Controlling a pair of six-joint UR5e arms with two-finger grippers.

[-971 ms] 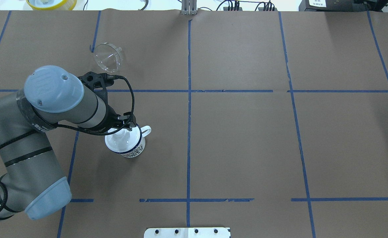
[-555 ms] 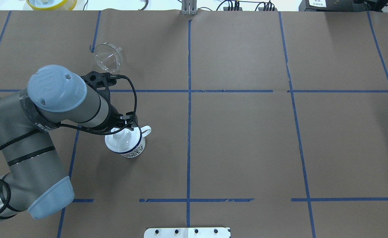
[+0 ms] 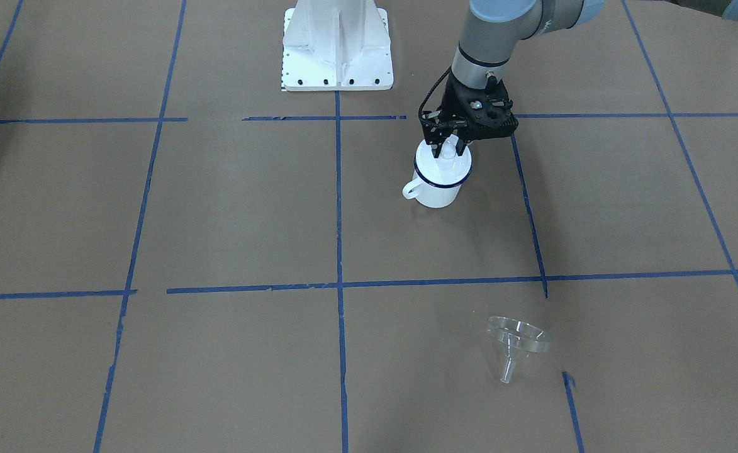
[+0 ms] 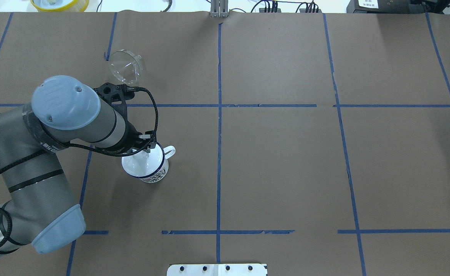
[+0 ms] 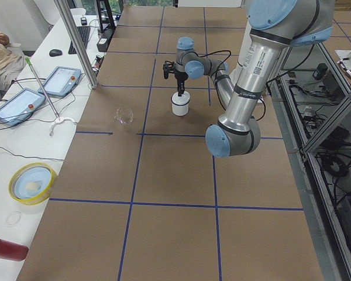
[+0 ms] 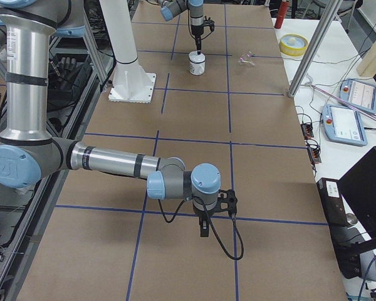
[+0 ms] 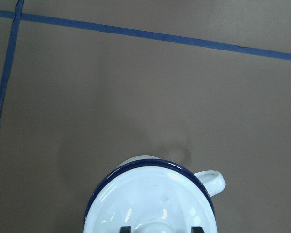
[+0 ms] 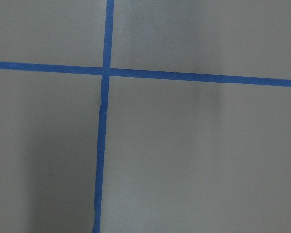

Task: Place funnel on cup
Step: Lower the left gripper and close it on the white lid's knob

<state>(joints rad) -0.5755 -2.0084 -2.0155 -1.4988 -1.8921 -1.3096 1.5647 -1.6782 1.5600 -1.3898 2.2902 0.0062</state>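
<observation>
Your left gripper hangs directly over the cup, and the cup is not free yet: a white lid w/ a knob sits on its blue rim. In the left wrist view the two fingers stand at both sides of the knob, very close to it. If they already pinch it or only bracket it, I cannot tell from these pics.

The funnel is untouched. It lies on the desk, apparently on its side w/ the spout pointing away from the robot, well apart from the cup, on the far side of a blue tape line. The right gripper shows only in the side view, far from everything, so I cannot say if it is open or closed. Its wrist cam sees only desk and tape.

So in my judgement you are at the prep step, i.e. clearing the lid, and the placing itself is not begun.

Next move, as I see it:
- make sure the grip on the knob is firm, then lift straight up, so the cup does not tip or slide
- put the lid down somewhere away from cup and funnel
- go to the funnel. It is clear and thin, so take it at the rim, turn the spout downwards and centre it over the cup's mouth before you let go
</observation>
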